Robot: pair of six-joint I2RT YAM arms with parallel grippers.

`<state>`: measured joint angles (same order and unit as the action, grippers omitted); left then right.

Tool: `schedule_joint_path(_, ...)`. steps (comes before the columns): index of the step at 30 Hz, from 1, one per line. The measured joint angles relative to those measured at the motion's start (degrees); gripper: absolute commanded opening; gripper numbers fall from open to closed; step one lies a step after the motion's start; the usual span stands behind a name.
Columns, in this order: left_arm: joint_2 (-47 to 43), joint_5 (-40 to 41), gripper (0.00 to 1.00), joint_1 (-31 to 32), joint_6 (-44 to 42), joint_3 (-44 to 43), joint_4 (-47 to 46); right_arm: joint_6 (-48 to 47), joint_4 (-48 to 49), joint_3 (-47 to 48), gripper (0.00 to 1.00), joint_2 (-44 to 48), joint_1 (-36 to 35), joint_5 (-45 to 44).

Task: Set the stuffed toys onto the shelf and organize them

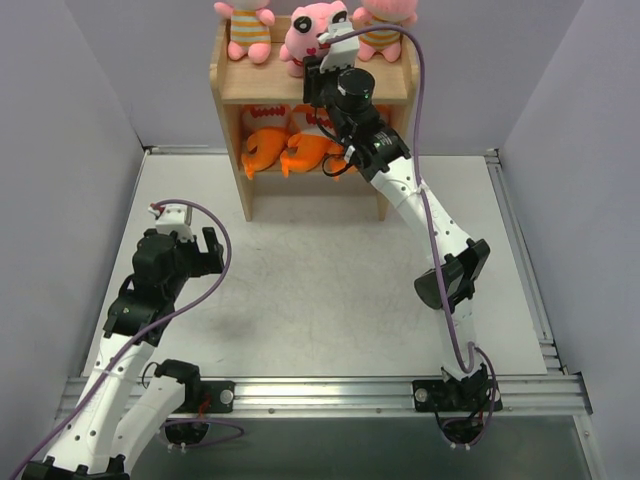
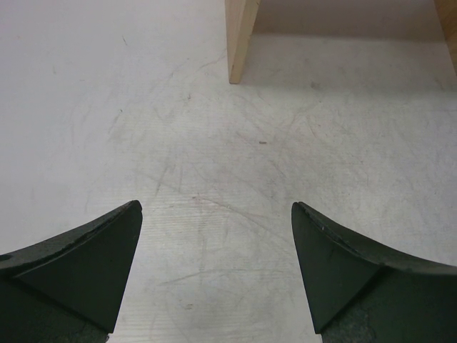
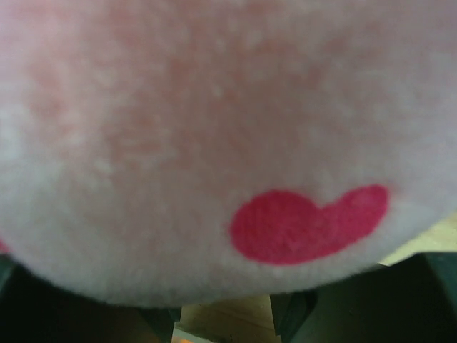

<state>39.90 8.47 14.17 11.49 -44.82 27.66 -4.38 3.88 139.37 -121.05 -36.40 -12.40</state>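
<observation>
the middle pink doll [image 1: 312,35] is seated on the shelf [image 1: 232,88] top, directly against the right fingers [image 3: 71,318]; whether it is clamped cannot be told. the left fingers [image 2: 86,264] are held wide apart, over the tabletop [image 2: 214,128].

Shows right hand [image 1: 317,76] at middle pink doll [image 1: 310,35] atop wooden shelf [image 1: 232,85], left striped doll [image 1: 247,25] and right striped doll [image 1: 385,25] flanking. Shows orange fish toys [image 1: 268,148] on tier below, left hand [image 1: 197,246] above bench [image 1: 330,280].
</observation>
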Motion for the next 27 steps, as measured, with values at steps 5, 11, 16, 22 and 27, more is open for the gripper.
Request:
schedule_joint_path(5,0.0,-2.7,0.94,0.0,-0.6,-0.1,-1.8,0.0,0.9,-3.0,0.44,1.0,0.0,0.6)
schedule_joint_path(11,4.7,-9.2,0.94,0.0,-3.9,-7.9,-8.9,0.3,1.7,-6.0,0.45,2.6,0.1,1.4)
schedule_joint_path(16,16.5,-16.7,0.94,-0.3,-8.8,-24.9,-18.7,1.4,2.7,-8.2,0.45,4.0,0.8,2.7)
schedule_joint_path(22,30.3,-29.2,0.94,-1.8,-11.9,-40.8,-29.2,2.1,3.8,-10.9,0.45,5.5,1.3,3.7)
schedule_joint_path(27,41.2,-40.1,0.95,-2.3,-13.2,-51.7,-34.1,3.1,4.9,-12.2,0.45,5.9,1.6,5.0)
